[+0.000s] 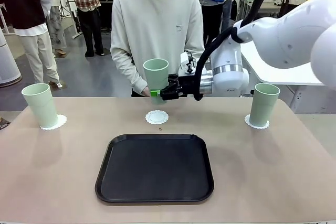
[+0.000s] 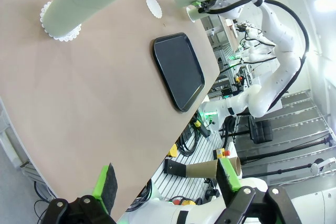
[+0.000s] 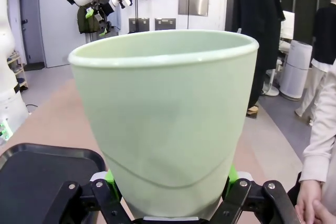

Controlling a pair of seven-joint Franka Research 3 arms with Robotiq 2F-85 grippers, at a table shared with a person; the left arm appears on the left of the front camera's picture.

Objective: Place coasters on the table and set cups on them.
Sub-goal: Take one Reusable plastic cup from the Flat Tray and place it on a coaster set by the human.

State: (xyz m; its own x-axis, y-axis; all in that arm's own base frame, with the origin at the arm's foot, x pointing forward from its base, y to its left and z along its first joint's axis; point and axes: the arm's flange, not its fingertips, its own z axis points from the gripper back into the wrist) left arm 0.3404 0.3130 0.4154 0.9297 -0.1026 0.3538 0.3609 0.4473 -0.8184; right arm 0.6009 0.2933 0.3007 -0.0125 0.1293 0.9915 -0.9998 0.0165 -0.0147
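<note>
While the right gripper (image 1: 156, 94) holds one mint-green cup (image 1: 156, 75) upright above the desk (image 1: 273, 166), its jaws closed on the cup's lower part, a bare coaster (image 1: 157, 117) lies just below on the far middle of the desk. A second cup (image 1: 40, 105) stands on a coaster at the far left, a third cup (image 1: 263, 104) on a coaster at the far right. The black tray (image 1: 155, 168) sits nearer, centred. The left gripper (image 2: 167, 184) hangs off the desk's edge, jaws wide apart, holding nothing.
</note>
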